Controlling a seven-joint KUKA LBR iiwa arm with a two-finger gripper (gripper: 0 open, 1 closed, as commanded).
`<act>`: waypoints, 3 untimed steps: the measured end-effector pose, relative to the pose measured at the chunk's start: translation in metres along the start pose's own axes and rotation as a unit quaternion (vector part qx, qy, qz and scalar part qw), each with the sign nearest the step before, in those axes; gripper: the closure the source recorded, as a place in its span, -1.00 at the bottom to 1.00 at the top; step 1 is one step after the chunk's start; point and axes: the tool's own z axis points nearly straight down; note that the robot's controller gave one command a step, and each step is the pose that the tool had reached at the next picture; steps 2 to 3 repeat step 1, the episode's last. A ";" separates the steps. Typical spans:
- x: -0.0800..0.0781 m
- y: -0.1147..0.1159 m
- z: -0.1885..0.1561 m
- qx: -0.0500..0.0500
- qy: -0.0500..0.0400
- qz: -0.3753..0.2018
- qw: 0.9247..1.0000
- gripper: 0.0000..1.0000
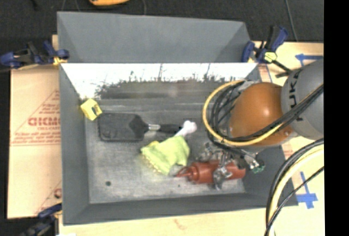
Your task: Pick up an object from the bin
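My gripper [222, 165] is low in the bin's front right corner, under the orange cover. Its metal parts sit right on top of a red bottle-shaped thing [197, 173] that lies on its side with its narrow end pointing left. Whether the red thing is gripped is hidden. Just left of it a crumpled yellow-green cloth [166, 153] touches the red thing's narrow end. A small white piece [188, 127] pokes out above the cloth.
A black flat brush-like tool [117, 127] with a dark handle lies left of centre. A small yellow block [90, 109] rests against the left wall. The arm's cover and looped cables hang over the right side of the bin.
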 end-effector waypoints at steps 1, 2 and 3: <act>0.000 0.000 0.000 0.000 0.000 -0.001 1.000 1.00; 0.000 0.000 0.000 0.000 0.000 -0.001 1.000 1.00; 0.000 0.000 0.000 0.000 0.000 -0.001 1.000 1.00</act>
